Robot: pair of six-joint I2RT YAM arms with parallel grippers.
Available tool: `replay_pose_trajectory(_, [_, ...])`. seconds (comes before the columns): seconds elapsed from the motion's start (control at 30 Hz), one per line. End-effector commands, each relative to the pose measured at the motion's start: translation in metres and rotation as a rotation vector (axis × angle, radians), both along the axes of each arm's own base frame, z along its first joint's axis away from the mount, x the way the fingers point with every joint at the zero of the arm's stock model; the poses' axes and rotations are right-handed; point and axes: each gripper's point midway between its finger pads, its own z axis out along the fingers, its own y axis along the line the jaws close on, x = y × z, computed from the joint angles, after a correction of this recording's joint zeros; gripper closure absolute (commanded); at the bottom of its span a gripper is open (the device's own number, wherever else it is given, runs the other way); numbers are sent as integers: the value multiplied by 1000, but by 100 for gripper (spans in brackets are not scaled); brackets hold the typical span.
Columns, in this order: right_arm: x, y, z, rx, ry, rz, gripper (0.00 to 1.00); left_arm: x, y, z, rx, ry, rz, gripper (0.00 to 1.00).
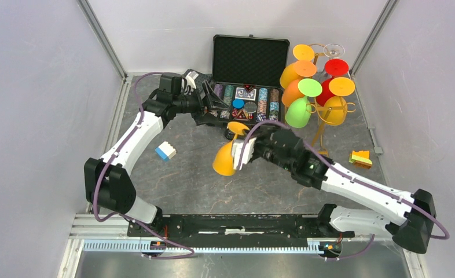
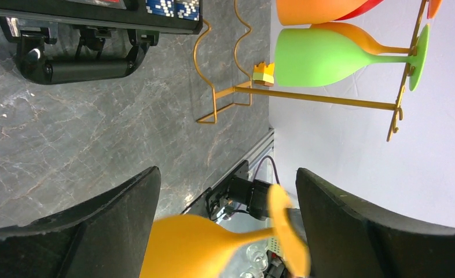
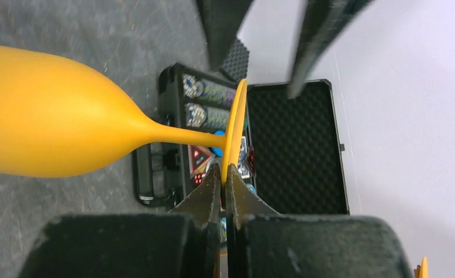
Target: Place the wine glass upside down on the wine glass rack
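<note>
Grey marbled tabletop [image 1: 173, 185] fills the top view, where the right hand's [image 1: 241, 152] grip on the yellow wine glass [image 1: 224, 161] is hard to make out. The right wrist view shows its fingers [image 3: 211, 191] pinched on the foot's rim, the glass sideways above the tabletop. The left hand [image 2: 226, 176] is spread apart, and its view cuts off the bowl. Hanging glasses [image 1: 297, 113] mostly hide the wine glass rack [image 1: 320, 130].

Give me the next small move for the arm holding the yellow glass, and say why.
Probably swing the right end effector a little toward the open left one for a handover. It is shut on the foot of the yellow wine glass, while the left end effector stands open and grips nothing, so the right arm alone carries the glass.
</note>
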Motion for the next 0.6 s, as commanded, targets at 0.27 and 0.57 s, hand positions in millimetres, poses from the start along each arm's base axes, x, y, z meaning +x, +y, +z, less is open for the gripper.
replay_pose_trajectory(0.27, [-3, -18, -4, -271, -494, -193, 100, -42, -4, 27, -154, 65, -59, 18])
replay_pose_trajectory(0.57, [-8, -16, 6, -316, -555, -220, 100, -75, -23, 52, -313, -14, -190, 31])
